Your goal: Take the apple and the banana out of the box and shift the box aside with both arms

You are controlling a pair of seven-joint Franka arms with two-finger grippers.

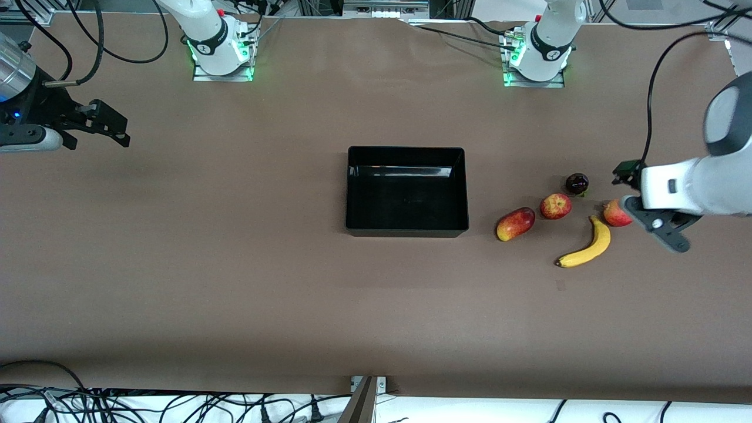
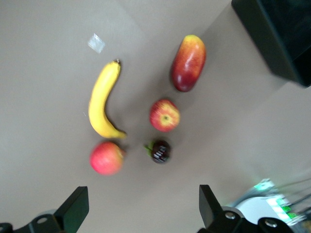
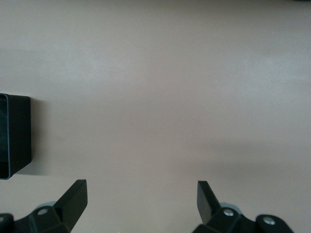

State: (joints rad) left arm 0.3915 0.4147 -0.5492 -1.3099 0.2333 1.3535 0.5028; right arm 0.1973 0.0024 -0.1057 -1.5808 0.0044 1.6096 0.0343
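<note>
The black box [image 1: 406, 226] stands empty mid-table; it also shows in the left wrist view [image 2: 277, 39] and the right wrist view [image 3: 17, 136]. Toward the left arm's end lie the yellow banana [image 1: 587, 248] [image 2: 103, 99] and a red-and-yellow apple [image 1: 555, 206] [image 2: 164, 115]. A second, redder apple [image 1: 615, 214] [image 2: 106, 158] is partly covered by my left gripper [image 1: 646, 202] [image 2: 141, 208]. That gripper is open and empty, hovering just past this apple and the banana's end. My right gripper [image 1: 120, 130] [image 3: 141, 204] is open and empty, waiting over bare table at the right arm's end.
An oblong red-yellow mango-like fruit [image 1: 515, 224] [image 2: 188, 63] lies between the box and the apple. A dark purple round fruit [image 1: 577, 184] [image 2: 160, 151] lies farther from the front camera than the apples. A small pale scrap [image 2: 96, 42] lies near the banana's tip.
</note>
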